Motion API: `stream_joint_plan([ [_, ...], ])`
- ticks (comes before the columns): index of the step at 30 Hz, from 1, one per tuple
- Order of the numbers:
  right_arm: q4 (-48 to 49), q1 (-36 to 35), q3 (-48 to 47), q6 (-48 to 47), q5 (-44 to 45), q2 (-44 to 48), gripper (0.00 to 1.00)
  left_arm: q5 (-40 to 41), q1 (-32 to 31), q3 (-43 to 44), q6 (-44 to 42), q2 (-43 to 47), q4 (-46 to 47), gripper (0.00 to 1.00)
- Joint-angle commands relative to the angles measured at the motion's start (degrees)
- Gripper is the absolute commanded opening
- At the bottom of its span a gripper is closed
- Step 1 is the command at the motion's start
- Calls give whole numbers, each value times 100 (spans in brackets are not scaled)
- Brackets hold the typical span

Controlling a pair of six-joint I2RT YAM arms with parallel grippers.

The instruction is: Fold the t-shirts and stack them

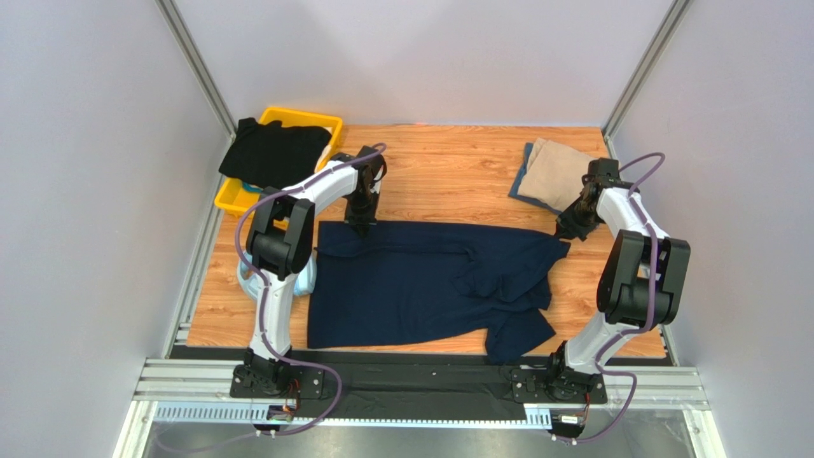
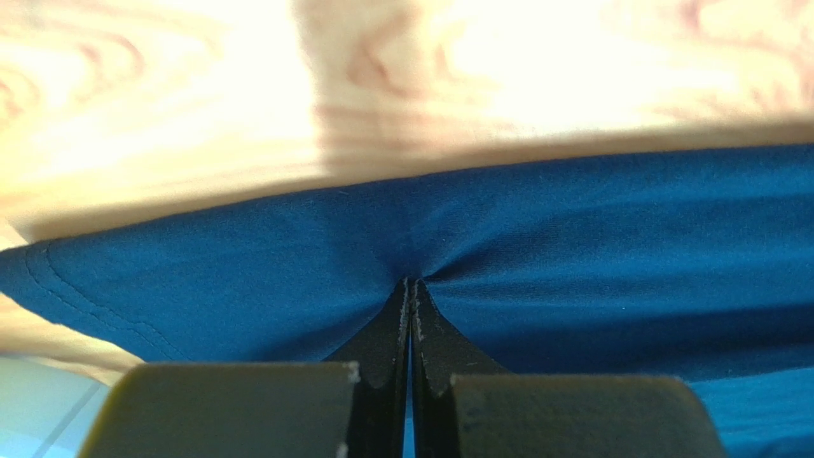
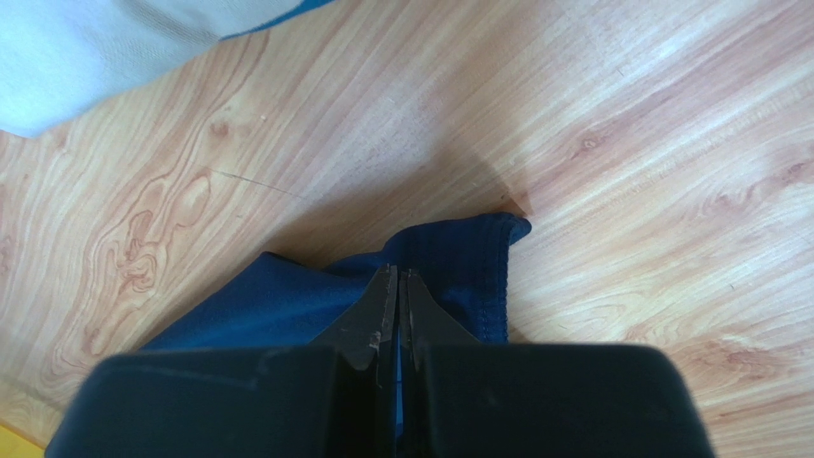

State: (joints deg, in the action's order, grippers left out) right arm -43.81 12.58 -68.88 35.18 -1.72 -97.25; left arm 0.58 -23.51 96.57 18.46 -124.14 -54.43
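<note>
A dark navy t-shirt (image 1: 420,281) lies spread across the middle of the wooden table, rumpled on its right half. My left gripper (image 1: 361,225) is shut on the shirt's far left edge; in the left wrist view the navy cloth (image 2: 573,239) puckers into the closed gripper (image 2: 412,282). My right gripper (image 1: 564,232) is shut on the shirt's far right corner, where the hemmed navy cloth (image 3: 478,258) bunches at the closed gripper (image 3: 397,272). A folded tan t-shirt (image 1: 559,172) lies on a folded blue cloth at the back right. A black t-shirt (image 1: 275,153) is draped over the bin.
A yellow plastic bin (image 1: 315,122) stands at the back left under the black shirt. Light blue headphones (image 1: 306,279) peek out beside the left arm. Grey walls close in the table on the left, back and right. A metal rail (image 1: 420,386) runs along the near edge.
</note>
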Motion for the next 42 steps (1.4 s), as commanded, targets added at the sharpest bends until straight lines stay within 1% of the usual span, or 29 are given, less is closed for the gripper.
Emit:
stream_joint_plan([
  [1, 303, 34, -371, 173, 13, -224, 0, 320, 250, 536, -246, -364, -277, 0],
  [8, 321, 34, -767, 226, -197, -531, 1, 381, 435, 1266, -360, -743, -506, 0],
  [9, 277, 34, -906, 139, -372, -584, 4, 364, 443, 1354, -387, -778, -533, 0],
  [10, 268, 34, -951, 77, -513, -584, 9, 347, 452, 1503, -396, -796, -577, 0],
  [11, 259, 34, -995, 42, -723, -576, 12, 320, 470, 1539, -413, -779, -568, 7],
  [13, 294, 25, -996, -72, -891, -436, 18, 276, 479, 1531, -422, -578, -420, 16],
  [14, 399, 17, -952, -64, -970, -348, 20, 250, 487, 1505, -413, -481, -349, 17],
  [16, 548, -18, -777, -90, -1006, 47, 23, 127, 487, 1434, -378, -183, -174, 31],
  [17, 697, -19, -724, -81, -1050, 179, 26, 109, 487, 1434, -369, -85, -138, 31],
  [18, 733, -36, -671, -99, -1076, 433, 27, 74, 496, 1452, -317, 3, -120, 31],
  [20, 734, -71, -592, -169, -1076, 645, 32, 22, 488, 1461, -273, 249, -102, 32],
  [23, 637, -299, -530, -301, -1102, 970, 35, -198, 488, 1259, -185, 626, -41, 32],
  [25, 602, -633, -468, -397, -1164, 971, 35, -338, 487, 908, -124, 934, 99, 32],
  [26, 515, -756, -451, -441, -1217, 858, 35, -548, 487, 750, -106, 1040, 178, 32],
  [27, 462, -983, -433, -468, -1208, 787, 35, -628, 479, 392, -97, 1136, 275, 32],
  [31, 426, -1231, -161, -468, -998, 445, 35, -708, 417, -357, -53, 1462, 600, 31],
  [32, 496, -1414, -13, -477, -963, 322, 35, -743, 408, -507, -44, 1506, 644, 31],
  [33, 505, -1468, 24, -512, -954, 243, 35, -770, 391, -821, -53, 1646, 775, 30],
  [36, 505, -1565, 190, -617, -901, 22, 35, -814, 347, -1393, -18, 1997, 1057, 30],
  [38, 558, -1679, 270, -687, -1006, -57, 34, -875, 347, -1527, -18, 2112, 1110, 30],
  [42, 576, -2048, 437, -784, -918, 31, 33, -823, 338, -1615, -79, 2245, 1058, 30],
])
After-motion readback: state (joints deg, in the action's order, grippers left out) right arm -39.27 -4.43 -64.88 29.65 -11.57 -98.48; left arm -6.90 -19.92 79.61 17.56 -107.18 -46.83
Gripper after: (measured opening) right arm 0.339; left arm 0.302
